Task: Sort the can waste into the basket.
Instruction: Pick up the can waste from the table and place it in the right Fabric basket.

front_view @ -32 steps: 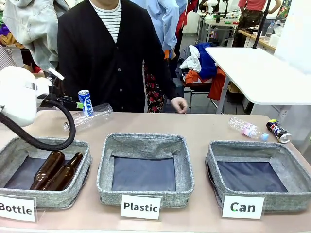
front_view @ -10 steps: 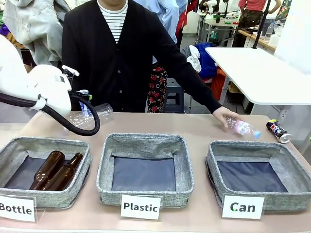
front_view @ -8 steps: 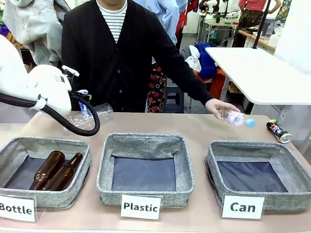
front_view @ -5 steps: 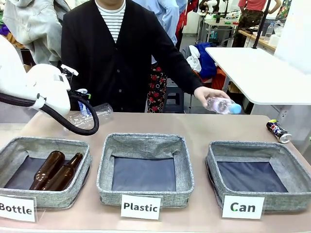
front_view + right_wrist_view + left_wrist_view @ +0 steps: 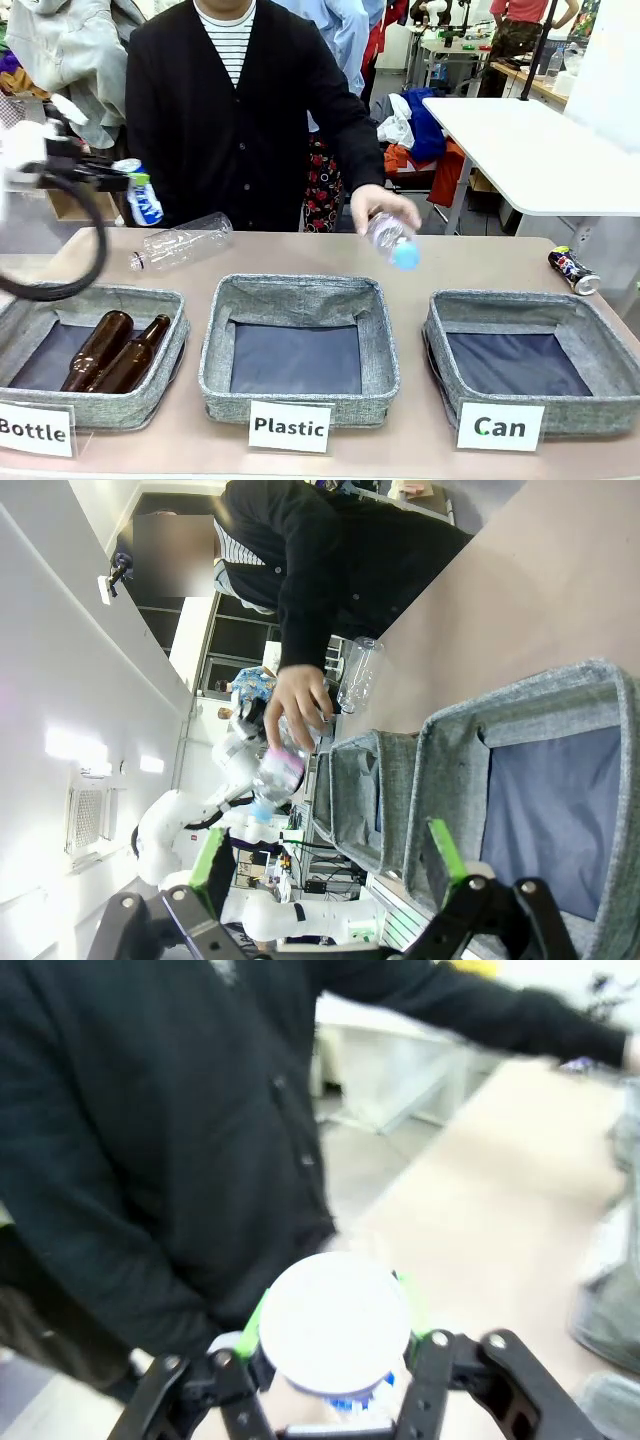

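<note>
Two cans sit at opposite ends of the table [image 5: 440,262], and the one basket that matters, the Can basket [image 5: 505,300], stands at the near right. The left gripper [image 5: 128,186] is clamped on the blue and white can [image 5: 146,203] and holds it in the air at the far left, tilted with its top leaning left. From that grip the Can basket lies to the right and nearer, almost the whole width of the table away, with the Bottle basket [image 5: 150,300] and the Plastic basket [image 5: 300,288] between them. The carry looks like a long sweep to the right, and the person's hand [image 5: 380,205], holding a small plastic bottle [image 5: 395,243] over the far rim of the Plastic basket, hangs close to that line. The black can [image 5: 573,270] lies on its side at the far right, just beyond the far right corner of the Can basket, its long axis slanting from far left to near right. The right gripper [image 5: 325,865] stands wide and empty, with a basket's grey wall and dark lining close beyond its fingers, so the right arm is judged the nearer one for the black can
</note>
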Available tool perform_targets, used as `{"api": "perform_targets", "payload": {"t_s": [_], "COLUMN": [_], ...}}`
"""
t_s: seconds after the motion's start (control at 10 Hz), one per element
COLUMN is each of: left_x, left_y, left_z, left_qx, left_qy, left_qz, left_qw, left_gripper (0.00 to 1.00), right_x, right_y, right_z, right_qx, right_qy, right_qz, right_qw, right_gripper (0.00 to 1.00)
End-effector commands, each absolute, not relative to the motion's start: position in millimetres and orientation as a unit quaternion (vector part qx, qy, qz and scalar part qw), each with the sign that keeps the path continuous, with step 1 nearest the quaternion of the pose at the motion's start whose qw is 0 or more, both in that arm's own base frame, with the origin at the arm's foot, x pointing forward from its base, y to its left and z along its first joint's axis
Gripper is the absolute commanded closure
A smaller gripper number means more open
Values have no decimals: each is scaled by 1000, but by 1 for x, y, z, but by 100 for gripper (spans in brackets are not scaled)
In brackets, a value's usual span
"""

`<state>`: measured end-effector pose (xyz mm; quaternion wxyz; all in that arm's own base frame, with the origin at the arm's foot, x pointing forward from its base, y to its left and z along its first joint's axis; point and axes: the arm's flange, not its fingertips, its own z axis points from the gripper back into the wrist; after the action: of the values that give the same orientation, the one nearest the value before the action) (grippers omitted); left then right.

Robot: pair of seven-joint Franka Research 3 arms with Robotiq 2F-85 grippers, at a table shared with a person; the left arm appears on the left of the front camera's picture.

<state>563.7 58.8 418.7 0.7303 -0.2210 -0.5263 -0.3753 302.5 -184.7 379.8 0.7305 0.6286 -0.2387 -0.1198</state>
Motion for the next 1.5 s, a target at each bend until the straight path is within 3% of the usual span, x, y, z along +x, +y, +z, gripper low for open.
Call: {"api": "perform_targets", "payload": {"t_s": [0.0, 0.1, 0.3, 0.5, 0.6, 0.9, 1.0, 1.2, 1.4], "left_x": [523, 499, 456, 427, 436, 436, 432, 418, 390], "left_y": [109, 136, 172, 182, 182, 182, 186, 87, 7], "left_z": [460, 476, 488, 476, 487, 487, 482, 505, 539], "left_qx": [-296, -327, -311, -322, -326, -326, -325, -409, -422], "left_qy": [-500, -467, -405, -455, -411, -411, -414, -450, -427], "left_qz": [-442, -473, -528, -553, -516, -516, -526, -602, -658], "left_qw": [683, 671, 679, 620, 677, 677, 668, 517, 455], "left_gripper": [100, 100, 100, 97, 97, 97, 47, 47, 47], "right_x": [303, 303, 303, 303, 303, 303, 303, 303, 303], "right_y": [-183, -183, -183, -183, -183, -183, -183, -183, -184], "right_z": [381, 381, 381, 381, 381, 381, 381, 381, 380], "right_qx": [630, 630, 630, 630, 630, 630, 630, 630, 629], "right_qy": [-247, -247, -247, -247, -247, -247, -247, -247, -238], "right_qz": [-114, -114, -114, -114, -114, -114, -114, -114, -119], "right_qw": [727, 727, 727, 727, 727, 727, 727, 727, 731], "right_gripper": [0, 0, 0, 0, 0, 0, 0, 0, 0]}}
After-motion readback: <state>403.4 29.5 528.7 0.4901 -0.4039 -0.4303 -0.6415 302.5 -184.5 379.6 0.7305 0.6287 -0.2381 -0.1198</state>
